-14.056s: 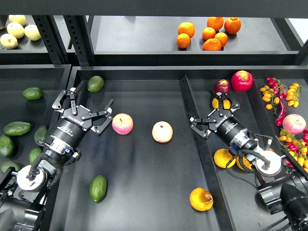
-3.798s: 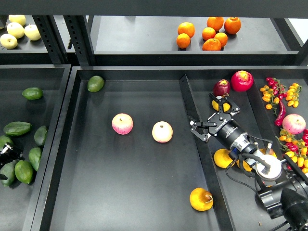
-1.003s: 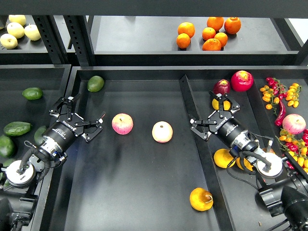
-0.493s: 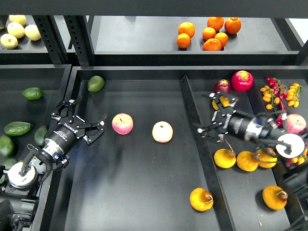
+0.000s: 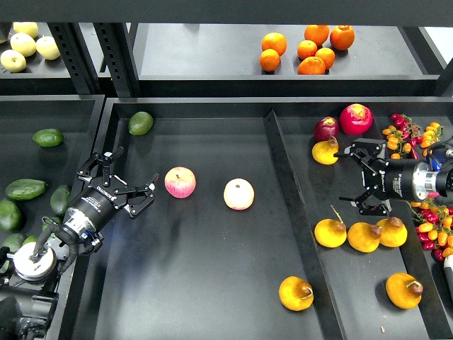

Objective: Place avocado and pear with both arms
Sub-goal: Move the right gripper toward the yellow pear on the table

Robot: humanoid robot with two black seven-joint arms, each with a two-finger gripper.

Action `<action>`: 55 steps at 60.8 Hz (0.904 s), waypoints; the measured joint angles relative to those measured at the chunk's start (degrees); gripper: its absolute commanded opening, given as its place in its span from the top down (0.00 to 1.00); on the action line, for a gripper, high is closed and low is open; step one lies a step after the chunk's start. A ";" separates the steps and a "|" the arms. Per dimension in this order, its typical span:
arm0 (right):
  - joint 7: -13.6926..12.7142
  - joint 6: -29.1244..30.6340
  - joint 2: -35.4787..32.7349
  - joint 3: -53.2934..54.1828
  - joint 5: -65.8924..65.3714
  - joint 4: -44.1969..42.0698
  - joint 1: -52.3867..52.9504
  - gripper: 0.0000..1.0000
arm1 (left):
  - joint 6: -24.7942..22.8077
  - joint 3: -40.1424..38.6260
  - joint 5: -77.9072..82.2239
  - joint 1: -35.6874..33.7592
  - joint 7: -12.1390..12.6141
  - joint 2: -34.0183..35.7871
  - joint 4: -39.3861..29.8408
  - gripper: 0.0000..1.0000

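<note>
An avocado [image 5: 141, 122] is lying at the far left corner of the middle tray [image 5: 212, 297], alone by the rim. A pear [image 5: 296, 293] is sitting near that tray's front right, just beside the divider [image 5: 287, 185] that is splitting it from the right bin. Two pink-yellow apples [image 5: 180, 182] and [image 5: 239, 194] are resting side by side between them, mid-tray.

My left tool [image 5: 119, 188] is hovering over the tray's left edge, fingers spread wide and gripping nothing, the nearer apple just to its right. More avocados [image 5: 26, 189] are lying in the left bin beyond it.

My right tool [image 5: 362, 177] is reaching in from the right over the right bin, fingers parted and empty. Around it are lying other pears: one [image 5: 325, 151] at the far side next to two red fruits [image 5: 356, 118], three [image 5: 363, 236] in a row in front of it, one more [image 5: 401, 290] nearer me. Small peppers [image 5: 410, 138] are crowding the far right.

Oranges [image 5: 308, 48] and pale fruits [image 5: 27, 45] are sitting on the back shelf.
</note>
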 measured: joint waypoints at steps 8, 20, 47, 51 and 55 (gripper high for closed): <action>0.01 0.00 -0.40 -4.22 0.08 0.77 0.98 0.00 | 0.00 0.14 0.00 0.00 0.00 0.00 0.01 0.01; 0.01 0.00 -0.59 -10.22 0.33 1.14 1.59 0.00 | 0.00 0.26 0.00 0.00 0.00 0.00 0.01 0.01; 0.02 0.00 0.07 -16.73 0.17 1.24 0.52 0.01 | 0.00 0.41 -0.04 0.00 0.00 0.00 0.01 0.01; 0.02 0.00 0.35 -17.57 0.06 1.20 -0.09 0.01 | 0.00 0.48 -0.01 0.00 0.00 0.00 0.01 0.01; 0.02 0.00 0.63 -17.90 -0.05 1.14 -0.91 0.01 | 0.00 0.51 0.00 0.00 0.00 0.00 0.01 0.01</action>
